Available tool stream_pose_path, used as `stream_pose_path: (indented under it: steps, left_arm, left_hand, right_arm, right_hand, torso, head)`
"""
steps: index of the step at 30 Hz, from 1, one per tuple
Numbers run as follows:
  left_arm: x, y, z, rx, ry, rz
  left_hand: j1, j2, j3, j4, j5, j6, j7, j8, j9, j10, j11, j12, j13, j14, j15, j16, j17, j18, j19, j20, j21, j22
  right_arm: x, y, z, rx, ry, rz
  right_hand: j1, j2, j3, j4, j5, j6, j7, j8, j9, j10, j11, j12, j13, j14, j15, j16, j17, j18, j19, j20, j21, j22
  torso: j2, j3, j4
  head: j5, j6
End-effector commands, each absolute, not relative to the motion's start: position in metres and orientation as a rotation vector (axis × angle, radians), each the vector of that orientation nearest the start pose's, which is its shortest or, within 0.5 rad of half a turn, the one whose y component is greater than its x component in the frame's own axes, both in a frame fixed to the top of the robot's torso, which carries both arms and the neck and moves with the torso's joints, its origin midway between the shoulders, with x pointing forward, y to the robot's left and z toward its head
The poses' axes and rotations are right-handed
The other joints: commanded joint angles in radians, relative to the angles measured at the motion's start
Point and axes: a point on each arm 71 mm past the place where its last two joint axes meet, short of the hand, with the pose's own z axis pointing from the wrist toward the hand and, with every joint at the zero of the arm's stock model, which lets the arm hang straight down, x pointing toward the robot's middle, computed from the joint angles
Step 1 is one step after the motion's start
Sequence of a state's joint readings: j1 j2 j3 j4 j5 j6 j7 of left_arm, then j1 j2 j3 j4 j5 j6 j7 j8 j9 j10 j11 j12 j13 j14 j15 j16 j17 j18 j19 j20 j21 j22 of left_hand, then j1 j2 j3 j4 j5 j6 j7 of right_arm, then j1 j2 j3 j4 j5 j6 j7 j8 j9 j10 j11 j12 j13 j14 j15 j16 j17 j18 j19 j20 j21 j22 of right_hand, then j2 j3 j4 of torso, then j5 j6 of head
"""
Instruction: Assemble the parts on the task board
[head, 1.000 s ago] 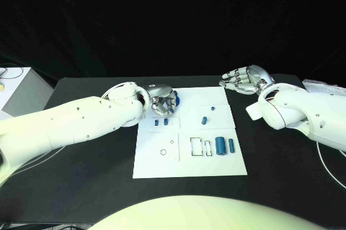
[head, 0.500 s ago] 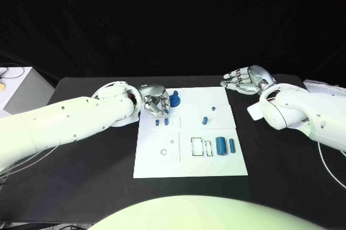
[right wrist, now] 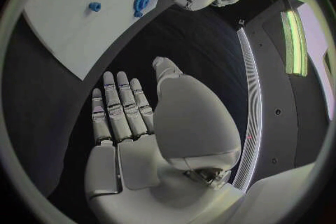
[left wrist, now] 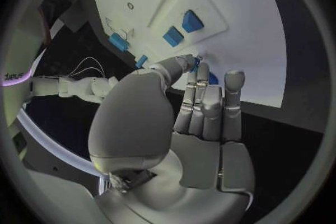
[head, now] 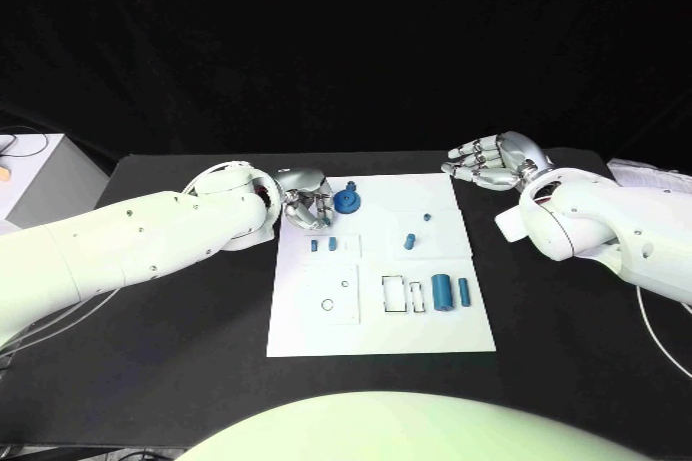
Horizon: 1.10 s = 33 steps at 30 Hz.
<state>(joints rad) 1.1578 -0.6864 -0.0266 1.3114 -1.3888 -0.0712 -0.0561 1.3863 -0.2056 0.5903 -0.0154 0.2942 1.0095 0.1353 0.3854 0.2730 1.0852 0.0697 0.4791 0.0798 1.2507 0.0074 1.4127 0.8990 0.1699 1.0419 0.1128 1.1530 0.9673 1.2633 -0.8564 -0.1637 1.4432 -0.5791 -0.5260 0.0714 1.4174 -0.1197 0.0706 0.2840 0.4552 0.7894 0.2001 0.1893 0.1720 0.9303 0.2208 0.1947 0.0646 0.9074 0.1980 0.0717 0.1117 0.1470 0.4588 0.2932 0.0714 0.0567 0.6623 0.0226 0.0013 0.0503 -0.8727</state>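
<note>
place: probably a robotics lab | evidence: black table [head: 173,381], black backdrop, white task board [head: 378,331], loose cables

The left arm reaches in from the left edge, its left robot hand [head: 309,202] left of centre, fingers curled nearly closed. The right robot hand [head: 490,161], upper right, is empty with fingers side by side.
</note>
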Motion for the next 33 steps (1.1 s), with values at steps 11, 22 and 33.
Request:
stream_pose_path:
  steps: [11,22,33]
  left_arm:
    - [0.5122,0.1719,-0.2315,0.208,1.943,-0.661]
    - [0.5138,0.1698,-0.2336,0.212,1.956,-0.656]
    - [0.5145,0.1724,-0.2354,0.215,1.97,-0.636]
  left_hand:
    - [-0.004,0.0,0.0,-0.005,-0.001,0.007,0.001,0.0,0.001,0.01,0.002,-0.005,0.001,0.008,0.002,0.005,0.0,-0.014,0.004,0.0,0.004,0.001]
    - [-0.003,0.001,0.001,-0.006,-0.001,0.008,0.001,-0.001,0.002,0.011,0.002,-0.007,0.002,0.008,0.002,0.005,0.0,-0.013,0.003,0.0,0.004,0.001]
    - [-0.001,0.002,0.002,-0.008,-0.001,0.008,0.001,-0.003,0.002,0.011,0.002,-0.01,0.002,0.01,0.002,0.007,0.004,-0.014,0.005,-0.001,0.005,0.003]
  right_arm:
    - [0.5004,-0.2481,-0.2002,0.685,1.618,0.915]
    - [0.5,-0.2484,-0.2001,0.685,1.618,0.915]
    - [0.4999,-0.2489,-0.2001,0.686,1.618,0.914]
  right_hand:
    - [-0.003,-0.001,0.008,-0.001,0.005,0.007,0.079,0.001,-0.001,0.005,0.0,-0.003,-0.001,0.001,0.0,-0.003,-0.001,0.008,-0.006,0.0,0.002,-0.001]
    - [-0.003,-0.001,0.008,-0.001,0.005,0.007,0.079,0.001,-0.001,0.005,0.0,-0.003,-0.001,0.001,0.0,-0.003,-0.001,0.008,-0.006,0.0,0.002,-0.001]
    - [-0.003,-0.001,0.008,-0.001,0.005,0.007,0.079,0.001,-0.001,0.005,0.0,-0.003,-0.001,0.001,0.0,-0.003,-0.001,0.008,-0.006,0.0,0.002,-0.001]
  torso:
    - [0.001,-0.0003,-0.0003]
    - [0.0,0.0003,0.0014]
    - [-0.001,-0.0004,0.0008]
  head:
    - [-0.001,0.0]
    - [-0.004,0.0]
    - [-0.003,0.0]
